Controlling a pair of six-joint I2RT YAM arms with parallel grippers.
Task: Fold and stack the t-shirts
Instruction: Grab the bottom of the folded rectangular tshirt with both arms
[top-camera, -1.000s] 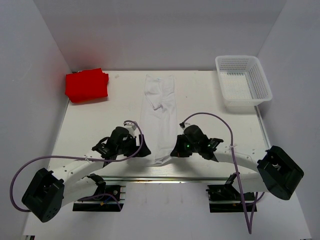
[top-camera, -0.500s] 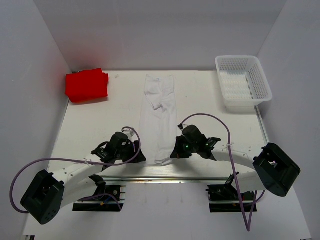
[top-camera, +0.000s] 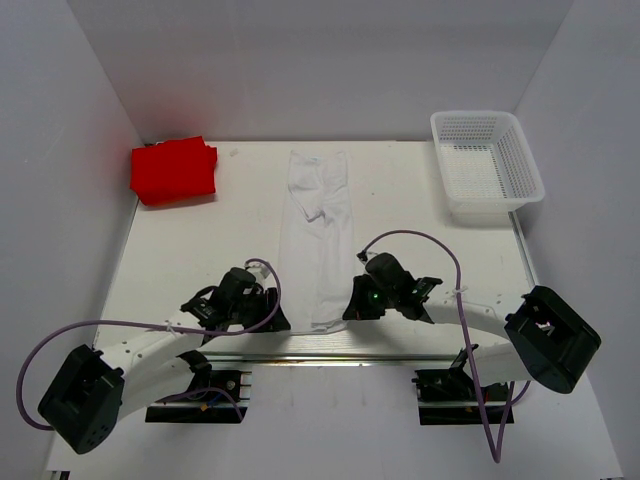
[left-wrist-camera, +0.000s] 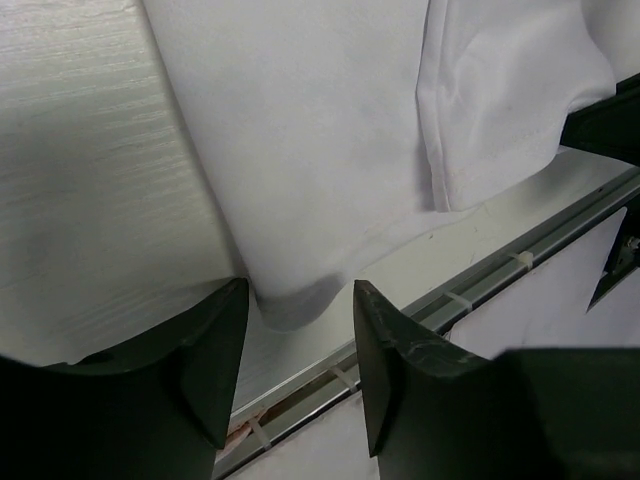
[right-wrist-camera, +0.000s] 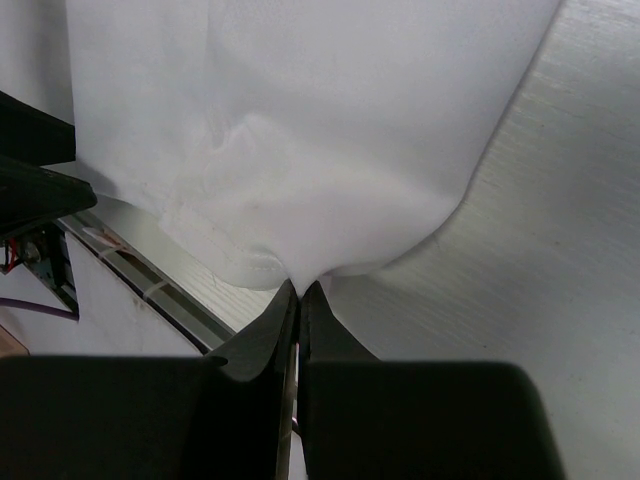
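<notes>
The white t-shirt (top-camera: 320, 230) lies as a long narrow strip down the middle of the table, its near end at the front edge. My left gripper (top-camera: 276, 322) is open at the strip's near left corner; in the left wrist view the cloth corner (left-wrist-camera: 292, 300) bulges between the fingers (left-wrist-camera: 205, 350). My right gripper (top-camera: 349, 309) is shut on the near right corner of the white t-shirt (right-wrist-camera: 300, 150), the cloth pinched at the fingertips (right-wrist-camera: 300, 290). The red t-shirt (top-camera: 174, 170) lies folded at the far left corner.
A white mesh basket (top-camera: 487, 165) stands at the far right. The table's front metal rail (left-wrist-camera: 480, 270) runs just under both grippers. White walls enclose the back and sides.
The left gripper has slid toward the table's front edge, and the near end of the white strip has hardly moved with the right one. The left gripper moved slightly left.
</notes>
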